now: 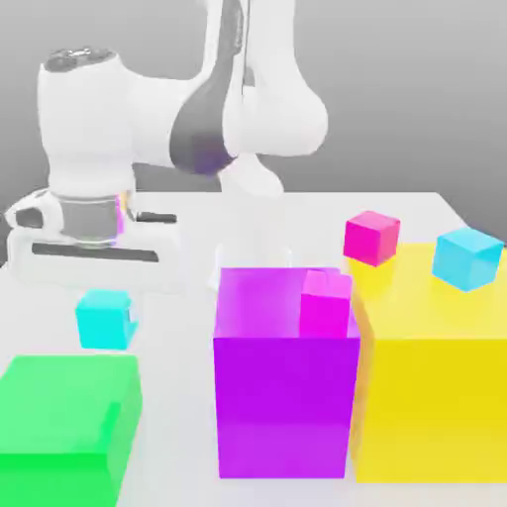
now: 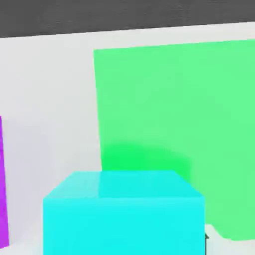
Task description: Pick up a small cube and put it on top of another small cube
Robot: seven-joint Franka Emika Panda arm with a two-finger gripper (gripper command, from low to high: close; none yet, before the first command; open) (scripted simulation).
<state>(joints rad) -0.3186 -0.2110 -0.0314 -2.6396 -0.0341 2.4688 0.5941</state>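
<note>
The small turquoise cube [image 1: 104, 319] is held in my gripper's fingers above the white table at the exterior view's left, just behind the big green block [image 1: 64, 426]. My gripper [image 1: 97, 267] hangs a little way above the table. In the hand view the turquoise cube [image 2: 123, 211] looms close, with the green block [image 2: 174, 114] right beyond it. A bluer sky-blue small cube [image 1: 467, 257] sits on top of the big yellow block [image 1: 431, 386] at the exterior view's right.
A big purple block [image 1: 285, 381] stands in the middle, against the yellow one, with a pink small cube [image 1: 325, 302] on its top right corner. A second pink cube [image 1: 371, 238] sits by the yellow block's far edge. The arm's base rises behind.
</note>
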